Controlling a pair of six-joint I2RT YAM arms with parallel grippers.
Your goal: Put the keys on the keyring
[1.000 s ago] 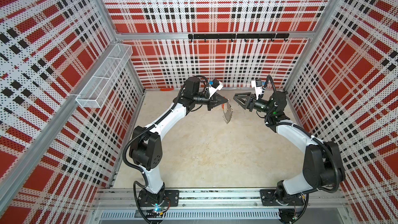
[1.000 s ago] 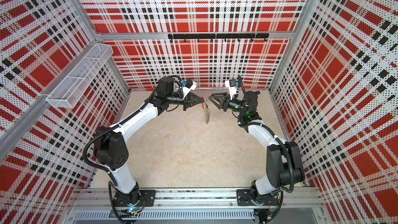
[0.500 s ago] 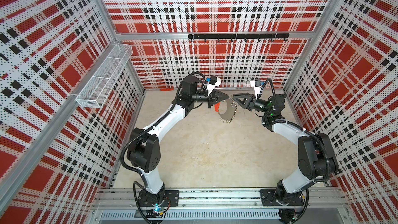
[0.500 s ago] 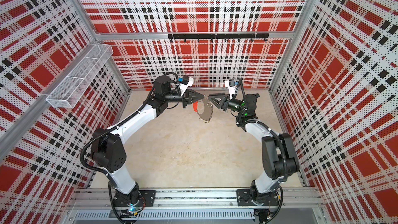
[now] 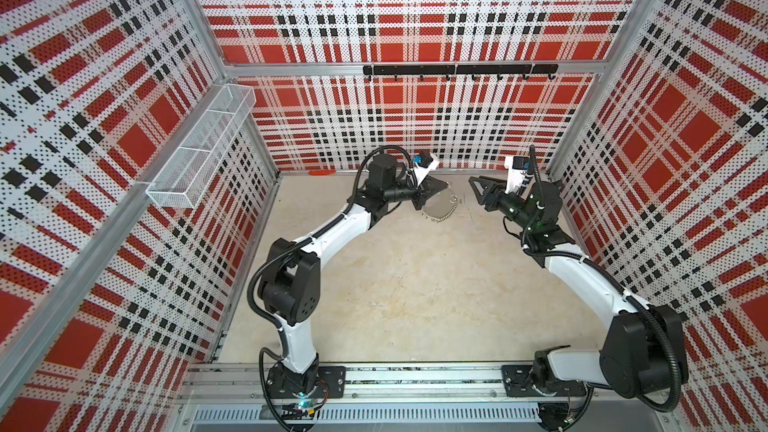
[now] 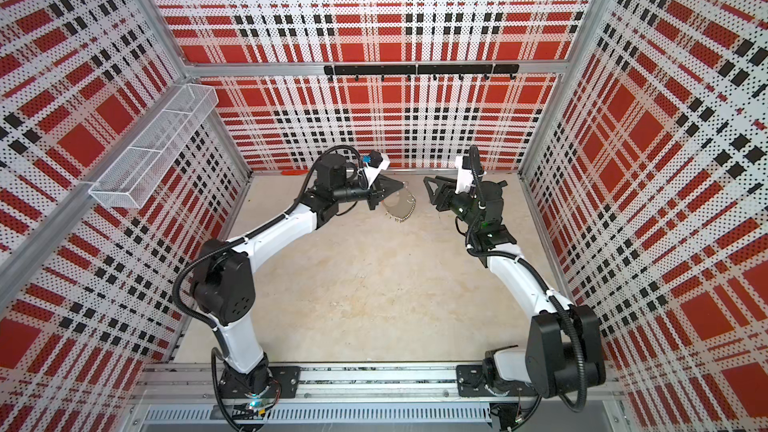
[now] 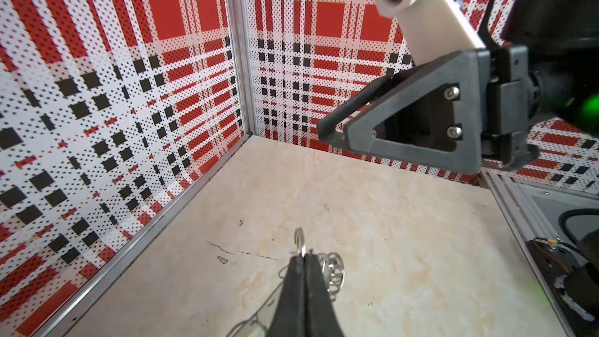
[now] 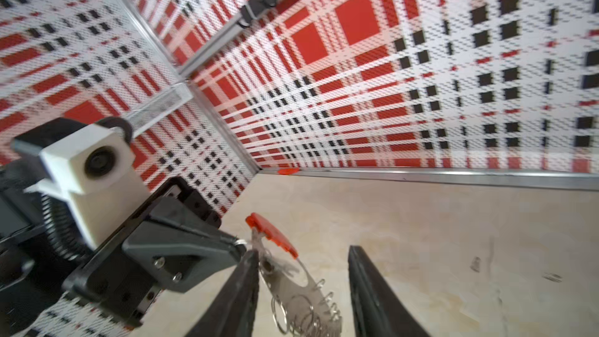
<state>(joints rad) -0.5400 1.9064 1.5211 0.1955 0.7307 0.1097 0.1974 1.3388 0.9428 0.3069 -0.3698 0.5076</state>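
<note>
The keyring (image 5: 439, 213) (image 6: 400, 210), a thin hoop fringed with small wire loops, hangs above the floor near the back wall. My left gripper (image 5: 445, 187) (image 6: 401, 184) (image 7: 303, 256) is shut on one of its wire loops (image 7: 300, 245). The right wrist view shows its red curved section (image 8: 271, 232) uppermost and the loops (image 8: 311, 316) below. A blurred small metal piece with a hole, which looks like the keys (image 8: 267, 266), hangs at the hoop by the red end. My right gripper (image 5: 477, 191) (image 6: 429, 189) (image 8: 303, 249) stands open, a short way to the right of the hoop and not touching it.
A small orange object (image 5: 322, 173) lies at the foot of the back wall. A wire basket (image 5: 199, 151) is fixed to the left wall and a black hook rail (image 5: 457, 70) to the back wall. Plaid walls close in on three sides.
My right gripper has drawn back to the right, away from the keyring it was against half a second ago, and its jaws stand about as open as before. The keyring has swung flatter under my left gripper.
</note>
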